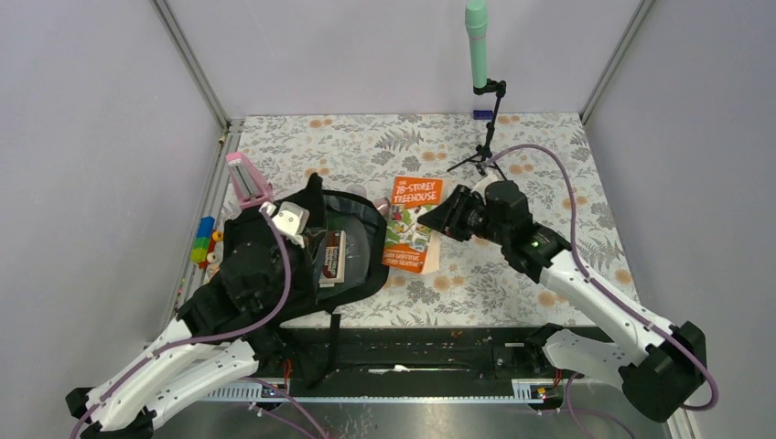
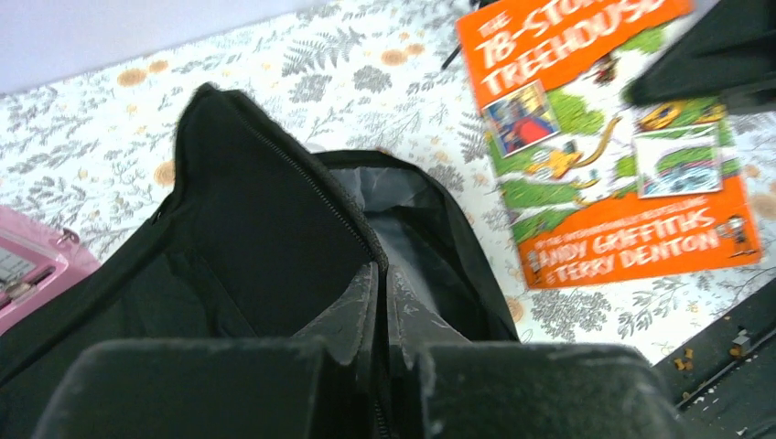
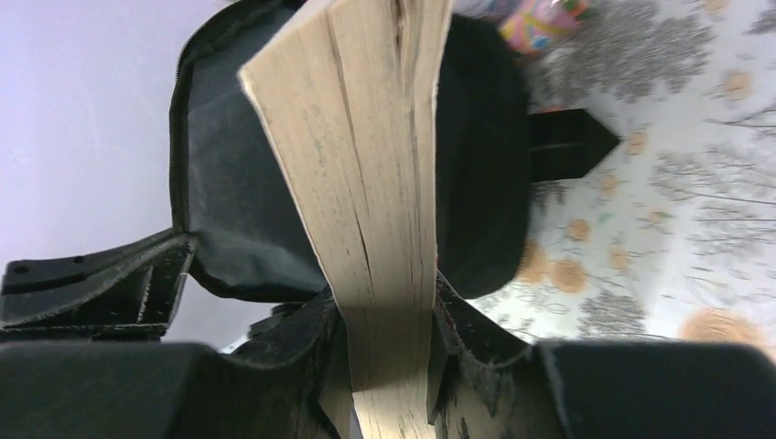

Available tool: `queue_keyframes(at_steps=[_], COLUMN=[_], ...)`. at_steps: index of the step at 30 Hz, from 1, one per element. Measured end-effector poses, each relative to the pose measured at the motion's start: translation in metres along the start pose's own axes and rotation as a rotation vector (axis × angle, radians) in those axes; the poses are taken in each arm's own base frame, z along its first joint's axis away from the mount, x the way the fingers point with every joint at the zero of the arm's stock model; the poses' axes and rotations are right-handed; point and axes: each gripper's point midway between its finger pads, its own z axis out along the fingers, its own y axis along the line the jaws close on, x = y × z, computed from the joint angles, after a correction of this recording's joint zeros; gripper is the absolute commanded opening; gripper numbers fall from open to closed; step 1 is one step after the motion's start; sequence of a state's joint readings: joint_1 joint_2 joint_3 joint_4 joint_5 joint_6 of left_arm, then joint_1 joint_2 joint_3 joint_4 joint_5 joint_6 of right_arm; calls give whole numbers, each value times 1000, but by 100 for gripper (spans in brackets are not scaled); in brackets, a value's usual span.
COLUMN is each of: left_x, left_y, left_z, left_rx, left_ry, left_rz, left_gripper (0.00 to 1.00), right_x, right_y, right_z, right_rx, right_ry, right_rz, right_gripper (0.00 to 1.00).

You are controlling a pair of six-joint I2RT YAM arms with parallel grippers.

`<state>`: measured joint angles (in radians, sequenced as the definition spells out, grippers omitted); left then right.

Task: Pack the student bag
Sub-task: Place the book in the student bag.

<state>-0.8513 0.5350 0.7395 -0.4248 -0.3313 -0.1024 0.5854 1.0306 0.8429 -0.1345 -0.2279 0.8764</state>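
Note:
The student bag (image 1: 274, 265) is a black backpack lying at the left of the table, its main zip open and a small book (image 1: 334, 256) showing inside. My left gripper (image 1: 285, 219) is shut on the bag's zipped rim (image 2: 302, 174), and its fingertips (image 2: 361, 302) pinch the fabric. An orange "78-Storey Treehouse" book (image 1: 412, 229) sits just right of the opening. My right gripper (image 1: 450, 218) is shut on that book's right side. In the right wrist view the book's cream page edge (image 3: 384, 183) runs between the fingers (image 3: 302, 338), with the bag's mouth (image 3: 238, 192) behind it.
A pink object (image 1: 247, 180) and coloured blocks (image 1: 205, 241) lie at the bag's left, by the wall. A small tripod (image 1: 485, 151) holding a green tube (image 1: 477, 41) stands at the back, close behind my right arm. The flowered mat (image 1: 549, 146) covers the table.

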Motion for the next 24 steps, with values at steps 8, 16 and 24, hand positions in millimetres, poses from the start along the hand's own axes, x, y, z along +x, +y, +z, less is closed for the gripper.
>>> queue_keyframes(at_steps=[8,16,24], left_x=[-14,-13,-13], left_y=[-6,-13,-15], left_z=[-13,-14,-15], left_rx=[66,102,122], left_ry=[-94,-89,-88], left_rz=[-13,-10,-10], left_gripper=[0,0,0], right_x=[28,54,88], right_y=[43,48,64], right_z=[44,108,136], right_rx=[-126,-94,-78], right_ry=[67,157,255], right_rz=[84,125,96], right_gripper=[0,0,0])
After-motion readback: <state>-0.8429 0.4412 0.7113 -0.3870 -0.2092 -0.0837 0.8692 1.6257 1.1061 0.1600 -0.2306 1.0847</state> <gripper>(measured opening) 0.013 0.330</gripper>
